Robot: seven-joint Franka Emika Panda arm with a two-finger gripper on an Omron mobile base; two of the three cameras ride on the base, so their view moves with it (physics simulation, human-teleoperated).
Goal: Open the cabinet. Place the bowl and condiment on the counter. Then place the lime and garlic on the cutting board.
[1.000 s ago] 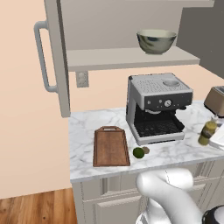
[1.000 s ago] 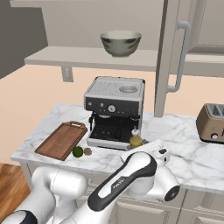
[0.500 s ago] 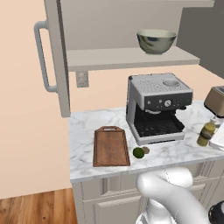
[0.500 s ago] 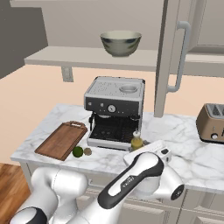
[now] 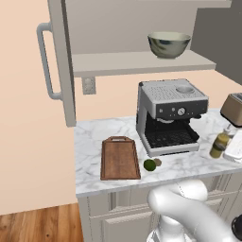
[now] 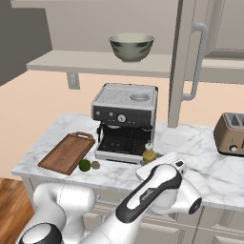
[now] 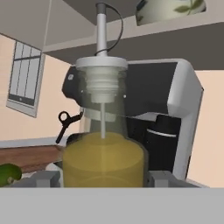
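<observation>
The cabinet stands open, its door [image 5: 59, 61] swung out to the left, and the bowl [image 5: 168, 44] rests on the shelf inside. On the marble counter [image 5: 90, 142], right of the coffee machine, stands the yellow-olive condiment [image 5: 220, 144] bottle. My gripper [image 7: 104, 179] is shut on the condiment [image 7: 104, 148], with a fingertip pressed against each side of its body. The lime [image 5: 150, 164] and garlic [image 5: 158, 162] lie side by side on the counter. They sit just right of the dark cutting board [image 5: 119, 158].
A silver coffee machine [image 5: 170, 113] stands mid-counter under the shelf, close to the bottle's left. A toaster [image 5: 234, 108] sits at the far right. The open doors [image 6: 188, 62] hang out over the counter's ends.
The arm has shifted only slightly. The condiment bottle has shifted slightly with it, and everything else on the counter stays where it was.
</observation>
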